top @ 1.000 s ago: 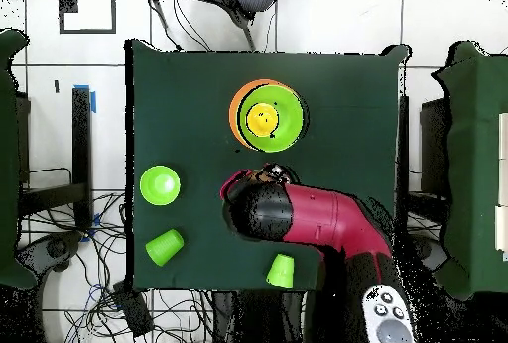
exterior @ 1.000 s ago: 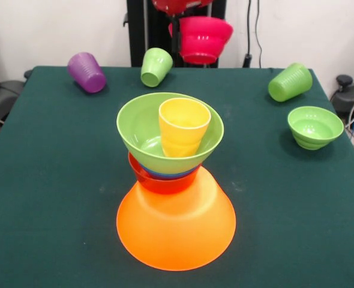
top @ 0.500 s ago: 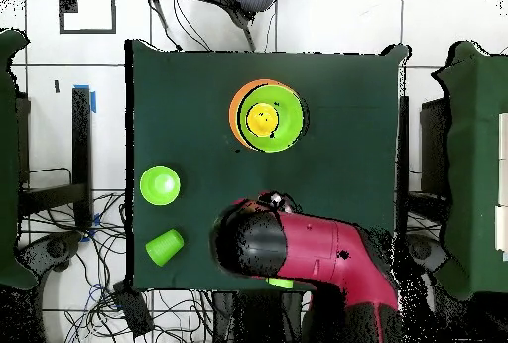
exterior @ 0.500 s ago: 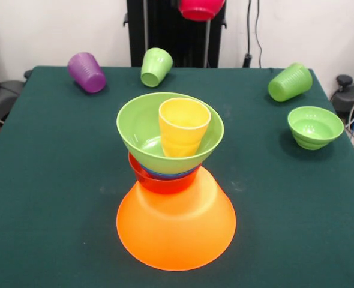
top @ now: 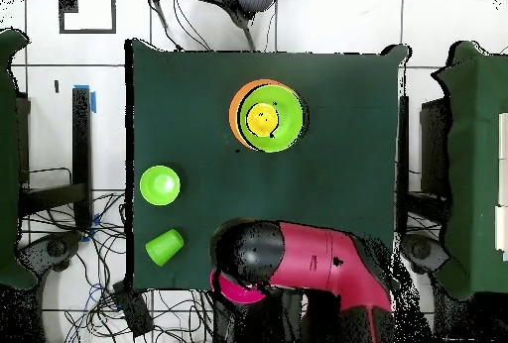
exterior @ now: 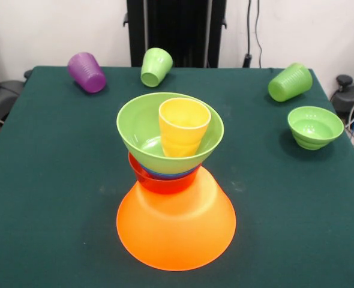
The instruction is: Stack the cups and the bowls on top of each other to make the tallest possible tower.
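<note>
We have a tower [exterior: 176, 198] partly built at the middle of the table [exterior: 45, 198]: the orange bowl [exterior: 176, 231] sits upside down as the base, a red-orange bowl [exterior: 159, 180] stands on it, a thin blue rim [exterior: 165, 174] shows above that, and the large green bowl [exterior: 144, 135] tops the stack with the yellow cup [exterior: 183, 126] upright inside it. Still loose on the table are the purple cup [exterior: 86, 72] and two green cups [exterior: 156, 66] [exterior: 290, 81], all lying on their sides along the far edge, and the small green bowl [exterior: 314, 126], upright and well apart from the tower. Overhead, the arm [top: 298, 257] hangs over the robot's edge of the table, and a pink rim [top: 236, 290] peeks from under its head; this is probably the pink bowl carried by the gripper, though we cannot tell how the gripper itself stands. We judge the job roughly half done, with five pieces yet to place.
</note>
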`<state>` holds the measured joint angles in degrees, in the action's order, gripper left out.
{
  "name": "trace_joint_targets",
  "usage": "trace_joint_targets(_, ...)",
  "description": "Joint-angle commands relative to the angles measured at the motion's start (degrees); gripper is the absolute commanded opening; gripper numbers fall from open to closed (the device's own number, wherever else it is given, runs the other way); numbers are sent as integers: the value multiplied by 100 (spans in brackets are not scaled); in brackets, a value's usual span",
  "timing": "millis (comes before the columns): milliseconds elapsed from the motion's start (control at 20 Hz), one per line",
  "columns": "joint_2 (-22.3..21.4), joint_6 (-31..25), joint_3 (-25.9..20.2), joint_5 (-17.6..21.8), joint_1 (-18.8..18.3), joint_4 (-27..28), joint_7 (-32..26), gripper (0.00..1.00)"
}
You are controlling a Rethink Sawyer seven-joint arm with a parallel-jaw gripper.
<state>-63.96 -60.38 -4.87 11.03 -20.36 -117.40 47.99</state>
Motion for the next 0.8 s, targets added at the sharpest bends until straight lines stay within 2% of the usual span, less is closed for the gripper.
trace_joint_targets(50,1151,-666,-350,490,116,122,652,0)
trace_joint_targets(350,1108,-474,-184,698,142,-68,630,0)
trace_joint_targets(450,1067,-426,-87,873,89,-179,538,0)
trace_joint_targets(800,984,252,65,1281,-246,-698,281,0)
